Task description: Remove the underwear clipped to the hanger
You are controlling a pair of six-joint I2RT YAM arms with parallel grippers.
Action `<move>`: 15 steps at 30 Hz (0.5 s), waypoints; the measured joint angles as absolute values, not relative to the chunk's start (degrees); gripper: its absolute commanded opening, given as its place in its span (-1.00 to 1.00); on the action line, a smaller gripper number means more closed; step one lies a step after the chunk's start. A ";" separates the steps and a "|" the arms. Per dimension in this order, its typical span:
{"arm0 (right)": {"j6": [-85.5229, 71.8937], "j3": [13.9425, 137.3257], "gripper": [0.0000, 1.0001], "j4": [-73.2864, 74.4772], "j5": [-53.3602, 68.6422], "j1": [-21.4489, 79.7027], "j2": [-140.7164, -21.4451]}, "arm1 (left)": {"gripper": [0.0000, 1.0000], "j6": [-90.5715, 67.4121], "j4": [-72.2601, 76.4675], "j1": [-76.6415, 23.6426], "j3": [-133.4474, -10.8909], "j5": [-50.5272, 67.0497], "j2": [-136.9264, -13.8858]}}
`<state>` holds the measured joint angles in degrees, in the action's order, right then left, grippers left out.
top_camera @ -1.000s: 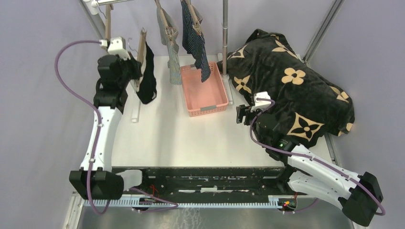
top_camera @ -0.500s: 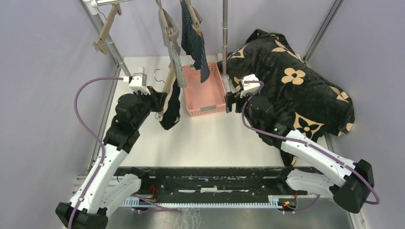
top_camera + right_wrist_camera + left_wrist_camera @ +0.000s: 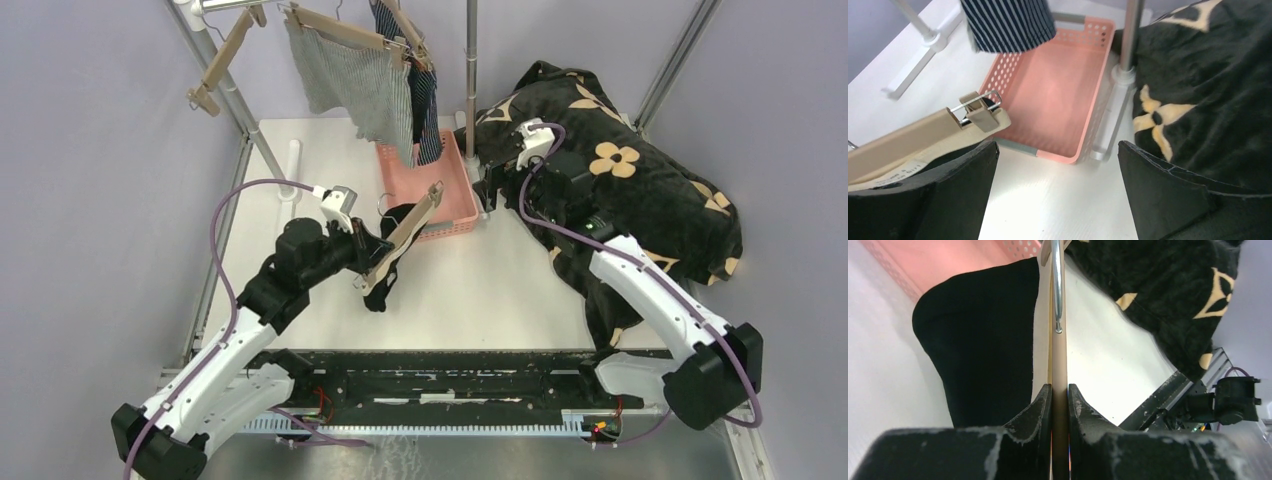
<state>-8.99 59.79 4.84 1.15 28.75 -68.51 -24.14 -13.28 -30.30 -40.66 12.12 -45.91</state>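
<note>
My left gripper (image 3: 372, 250) is shut on the bar of a wooden hanger (image 3: 405, 235), held tilted above the table just in front of the pink basket (image 3: 457, 205). The plain black underwear (image 3: 384, 285) is clipped to this hanger and droops from it. In the left wrist view the jaws (image 3: 1060, 390) pinch the bar, with the black underwear (image 3: 983, 340) to its left. The grey-and-white striped underwear (image 3: 355, 85) and the navy striped underwear (image 3: 427, 115) hang on hangers from the rail. My right gripper (image 3: 484, 200) is open and empty beside the basket's right side; its view shows the hanger's clip (image 3: 979, 114).
A big black blanket with tan flower marks (image 3: 620, 190) fills the back right. An upright metal post (image 3: 470, 70) stands between the basket and the blanket, with its base (image 3: 1120, 75) next to the basket (image 3: 1048, 90). An empty wooden hanger (image 3: 222, 60) hangs at the far left.
My left arm has carried the hanger with the black underwear from the rail's left end rightward and nearer, to the basket's front. My right arm has reached farther toward the basket. The grey striped garment has swung face-on.
</note>
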 measured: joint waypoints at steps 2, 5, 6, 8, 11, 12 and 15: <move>-9.39 60.07 0.98 5.04 6.17 26.89 -70.59 | -0.94 -24.14 -12.60 -30.30 -40.23 13.47 -44.91; -10.35 60.31 0.92 4.62 16.32 24.27 -74.17 | -0.95 -24.21 -9.78 -30.28 -39.62 17.23 -45.52; -10.74 60.31 0.91 4.38 19.42 23.62 -75.02 | -0.95 -24.27 -8.62 -30.30 -39.33 18.74 -46.24; -11.79 60.29 0.89 3.29 26.20 22.28 -76.47 | -0.95 -24.56 -6.57 -30.30 -38.79 21.45 -47.70; -12.71 60.14 0.89 1.15 33.43 21.17 -76.66 | -0.95 -25.32 -4.01 -30.30 -38.20 25.08 -50.09; -12.78 60.10 0.89 0.36 35.46 20.88 -76.42 | -0.94 -25.76 -3.25 -30.30 -38.06 26.33 -50.63; -12.62 59.48 0.90 -1.74 40.56 20.58 -74.76 | -0.95 -27.51 -0.27 -30.30 -37.89 30.35 -51.11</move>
